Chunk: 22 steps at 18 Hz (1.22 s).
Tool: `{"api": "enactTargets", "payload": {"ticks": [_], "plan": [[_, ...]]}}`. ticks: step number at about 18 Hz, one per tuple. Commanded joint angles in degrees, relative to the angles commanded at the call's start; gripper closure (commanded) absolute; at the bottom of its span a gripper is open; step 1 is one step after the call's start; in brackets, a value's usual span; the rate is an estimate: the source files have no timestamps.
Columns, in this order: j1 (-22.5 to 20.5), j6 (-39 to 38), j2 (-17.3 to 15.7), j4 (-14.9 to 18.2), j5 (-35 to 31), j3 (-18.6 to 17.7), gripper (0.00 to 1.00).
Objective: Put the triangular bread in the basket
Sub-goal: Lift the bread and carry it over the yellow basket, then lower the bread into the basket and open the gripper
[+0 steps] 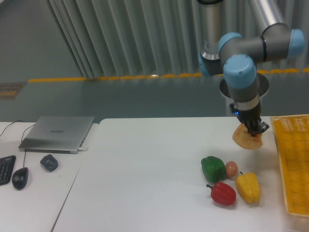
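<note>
We see the arm's jaws [253, 129] closed on the triangular bread [247, 138], gripping it at its upper right part, so the golden wedge hangs just below and a little to the left of them, lifted clear of the white counter [154, 169]. How wide the jaws stand we cannot tell exactly, as the pastry hides their tips.

To the right of the jaws, and close to them, runs the raised left rim of the basket [291, 159], a bright yellow woven tray that reaches down the right edge of the view and is partly cut off there. The bread is beside that rim, not over the basket.

Below the jaws, on the counter, sits a cluster of foods. Nearest is a small tan egg [231, 168], below and slightly left. A green bell pepper [213, 168] lies just beside the egg on its left. A yellow bell pepper [247, 188] sits lower still, nearly straight under the jaws, and a red bell pepper [223, 193] is just to its left.

Far to the left of the jaws, on a separate lighter surface, we see a closed grey laptop [58, 133], a small dark object [49, 162], a black mouse [20, 178] and the corner of a keyboard [5, 169].
</note>
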State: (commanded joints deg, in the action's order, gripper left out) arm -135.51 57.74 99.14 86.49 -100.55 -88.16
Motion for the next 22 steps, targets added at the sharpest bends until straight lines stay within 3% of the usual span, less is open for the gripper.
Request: {"api": "enactTargets", "payload": {"ticks": [2,6,15,21,22], "plan": [[-3.0,0.1,0.1,-0.4,0.3,0.8,1.0],[-6.4,0.1,1.1,-5.0,-0.1,1.1,1.0],[-12.7,8.1,3.9,-5.8,-3.7,-0.2,1.0],[-14.4,12.4,5.4,-8.9,-3.8,-0.7,1.0],[-14.7,13.9,5.8,-8.9,-3.9,-0.8,0.93]]}}
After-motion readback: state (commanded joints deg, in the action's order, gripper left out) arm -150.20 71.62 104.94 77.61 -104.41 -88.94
